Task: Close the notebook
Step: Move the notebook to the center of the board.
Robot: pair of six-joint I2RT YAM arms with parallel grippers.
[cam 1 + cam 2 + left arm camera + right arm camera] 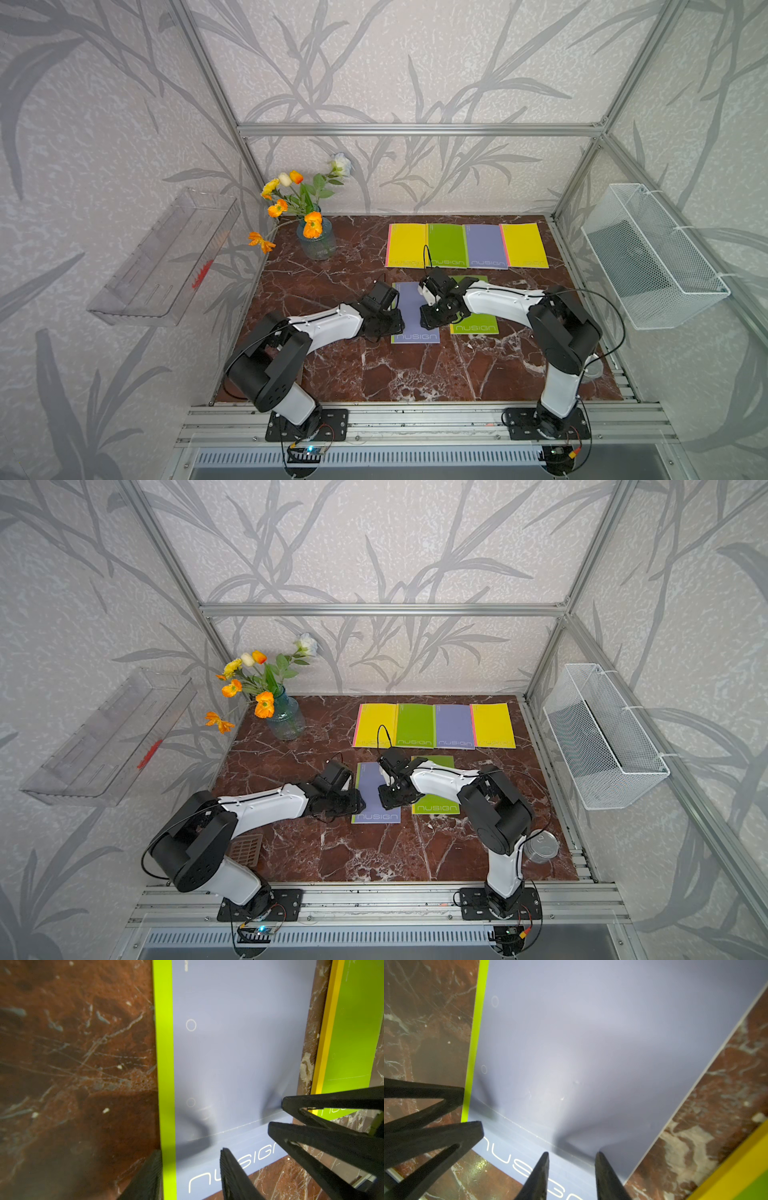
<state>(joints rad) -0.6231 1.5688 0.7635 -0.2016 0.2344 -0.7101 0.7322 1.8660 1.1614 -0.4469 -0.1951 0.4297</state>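
Observation:
The notebook (415,318) (376,800) is purple with a lime green spine and lies flat at mid-table, its cover down and the brand lettering at the near end. My left gripper (397,321) (191,1151) is at its spine side, jaws open and straddling the green strip (165,1064). My right gripper (426,311) (572,1152) is low over the opposite half of the cover (591,1043), with a narrow empty gap between its fingertips. Each wrist view shows the other gripper's black fingers (311,1126) (446,1132) close by.
A green notebook (473,328) lies under the right arm. A row of closed notebooks (465,245) lines the back. A flower vase (316,241) stands back left. A wire basket (652,257) and a clear tray (166,257) hang on the side walls. A tin (540,845) sits near right.

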